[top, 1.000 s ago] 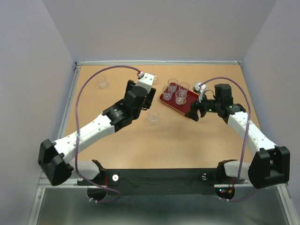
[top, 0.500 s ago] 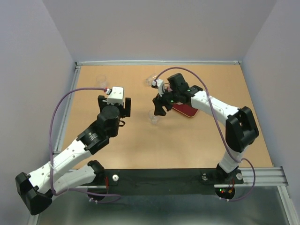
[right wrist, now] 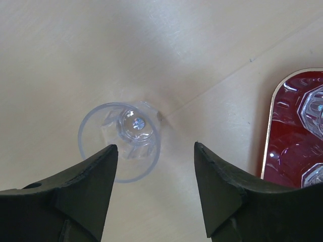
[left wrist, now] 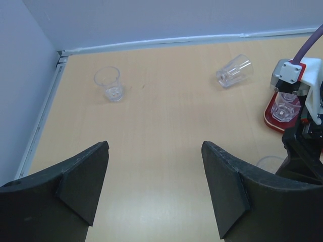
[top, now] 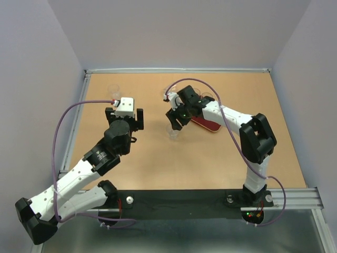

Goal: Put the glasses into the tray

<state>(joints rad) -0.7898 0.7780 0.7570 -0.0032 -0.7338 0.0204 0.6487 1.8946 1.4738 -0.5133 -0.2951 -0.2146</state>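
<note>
- Top external: shows the left gripper out over the light wooden table, fingers spread wide and holding nothing.
- Shows the right gripper stretched across to the left of the flat dark red rectangular tray. Hangs right above a small clear short drinking glass, which stands on the wood near the tray, not in it.
- Catches a second clear tumbler, the far-left glass, upright near the far left corner and well apart from the tray.
- Left wrist: looks out between two black fingers set wide, with nothing between them.
- Finds the far-left glass upright and a tipped glass lying on its side near the back edge, both on bare table.
- Picks up at the right edge a corner of the tray with a standing glass in it, just behind the right arm.
- Right wrist: looks straight down on the drinking glass, upright on the table between wide-open fingers and off centre toward the picture-left one.
- Cannot tell whether that fingertip touches the rim it overlaps.
- Shows the tray at the right with two faceted glasses inside.
</note>
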